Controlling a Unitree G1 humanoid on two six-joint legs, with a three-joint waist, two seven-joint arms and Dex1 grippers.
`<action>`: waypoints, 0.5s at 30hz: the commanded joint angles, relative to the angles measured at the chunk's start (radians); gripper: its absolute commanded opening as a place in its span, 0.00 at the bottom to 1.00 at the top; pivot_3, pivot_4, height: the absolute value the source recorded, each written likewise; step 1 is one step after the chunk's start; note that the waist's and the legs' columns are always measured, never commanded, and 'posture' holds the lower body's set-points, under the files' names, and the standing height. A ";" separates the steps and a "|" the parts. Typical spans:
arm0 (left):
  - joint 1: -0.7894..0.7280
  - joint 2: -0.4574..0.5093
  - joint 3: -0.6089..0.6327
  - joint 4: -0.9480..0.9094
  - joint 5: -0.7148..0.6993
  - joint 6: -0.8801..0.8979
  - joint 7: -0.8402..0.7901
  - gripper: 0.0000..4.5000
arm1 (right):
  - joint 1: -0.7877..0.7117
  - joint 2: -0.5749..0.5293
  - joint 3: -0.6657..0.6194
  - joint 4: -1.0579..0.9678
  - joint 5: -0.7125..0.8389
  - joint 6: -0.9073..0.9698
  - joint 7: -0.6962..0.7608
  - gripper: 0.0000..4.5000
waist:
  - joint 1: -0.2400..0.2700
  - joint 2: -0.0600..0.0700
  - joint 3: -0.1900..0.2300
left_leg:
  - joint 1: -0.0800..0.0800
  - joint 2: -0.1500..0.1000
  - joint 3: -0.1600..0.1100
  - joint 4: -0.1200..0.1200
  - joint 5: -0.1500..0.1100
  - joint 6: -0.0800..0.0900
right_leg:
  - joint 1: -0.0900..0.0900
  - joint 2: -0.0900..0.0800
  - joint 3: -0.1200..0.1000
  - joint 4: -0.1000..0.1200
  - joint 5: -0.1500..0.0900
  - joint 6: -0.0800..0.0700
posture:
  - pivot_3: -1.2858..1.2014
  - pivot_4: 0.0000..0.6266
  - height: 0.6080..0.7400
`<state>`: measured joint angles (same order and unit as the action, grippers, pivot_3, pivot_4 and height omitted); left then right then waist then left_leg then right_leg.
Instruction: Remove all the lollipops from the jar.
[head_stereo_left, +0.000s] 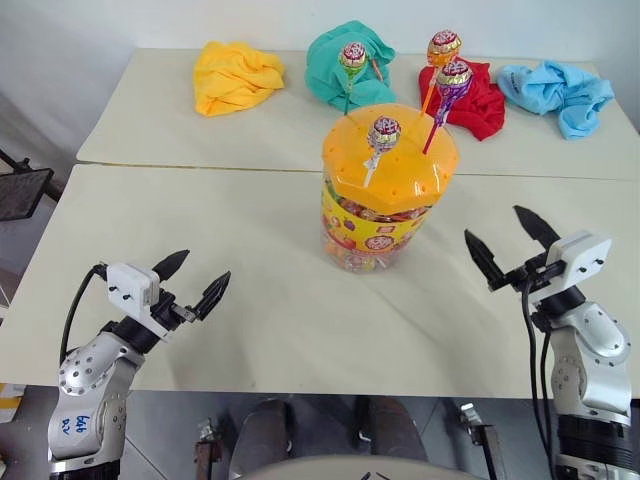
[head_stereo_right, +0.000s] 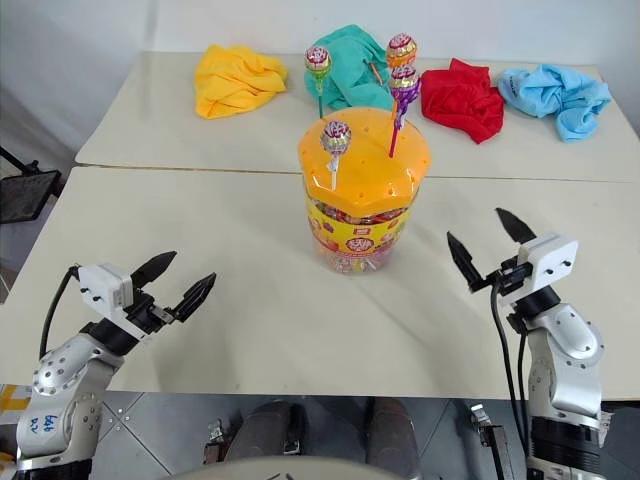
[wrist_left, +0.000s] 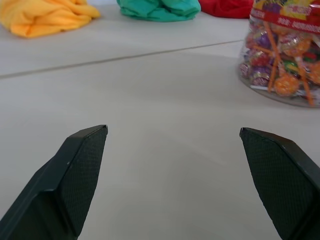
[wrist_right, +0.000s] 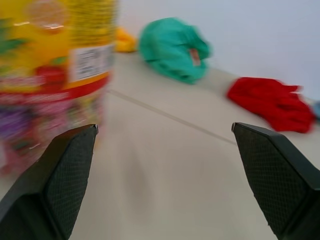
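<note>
Both end effectors, left (head_stereo_left: 190, 280) and right (head_stereo_left: 510, 243), gape empty; pinch the white-stick lollipop (head_stereo_left: 382, 134) at the jar's (head_stereo_left: 385, 190) six o'clock, lifting straight up

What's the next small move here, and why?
Probably raise the right gripper toward the purple lollipop on that side of the jar. All four lollipops stand in the orange lid, and both grippers are open, empty and low beside the jar; the left gripper sits farther off.
</note>
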<state>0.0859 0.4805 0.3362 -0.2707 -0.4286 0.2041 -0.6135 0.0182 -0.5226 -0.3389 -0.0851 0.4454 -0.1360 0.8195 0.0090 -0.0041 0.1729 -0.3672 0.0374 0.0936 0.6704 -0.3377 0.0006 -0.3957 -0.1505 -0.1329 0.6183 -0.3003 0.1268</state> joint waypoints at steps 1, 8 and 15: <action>-0.049 0.061 -0.005 0.066 -0.014 -0.013 -0.087 1.00 | 0.051 -0.047 -0.043 -0.134 0.105 0.032 0.064 1.00 | 0.000 0.001 0.000 | 0.000 0.000 0.000 0.000 0.000 0.000 | 0.000 0.000 0.000 0.000 0.000 0.000 | 0.52 0.24 1.00; -0.359 0.144 -0.002 0.210 -0.310 0.233 -0.328 1.00 | 0.116 -0.068 -0.170 -0.521 0.485 0.210 -0.096 1.00 | 0.003 0.000 0.000 | -0.002 0.001 -0.001 0.003 -0.001 0.000 | -0.001 0.001 0.000 0.002 0.000 0.000 | 0.52 0.24 1.00; -0.806 0.063 -0.141 0.430 -0.308 0.288 -0.440 1.00 | 0.087 -0.066 -0.189 -0.758 0.637 0.256 -0.309 1.00 | 0.023 -0.003 0.002 | -0.004 0.000 -0.001 0.011 -0.005 0.001 | 0.001 0.002 0.000 0.002 0.001 0.001 | 0.52 0.24 1.00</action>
<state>-0.6638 0.5565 0.2193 0.1183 -0.7431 0.5071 -1.0189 0.1025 -0.5869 -0.5101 -0.7782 1.0522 0.1238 0.5536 0.0320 -0.0069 0.1746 -0.3713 0.0377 0.0926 0.6819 -0.3426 0.0016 -0.3946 -0.1487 -0.1329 0.6195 -0.2996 0.1281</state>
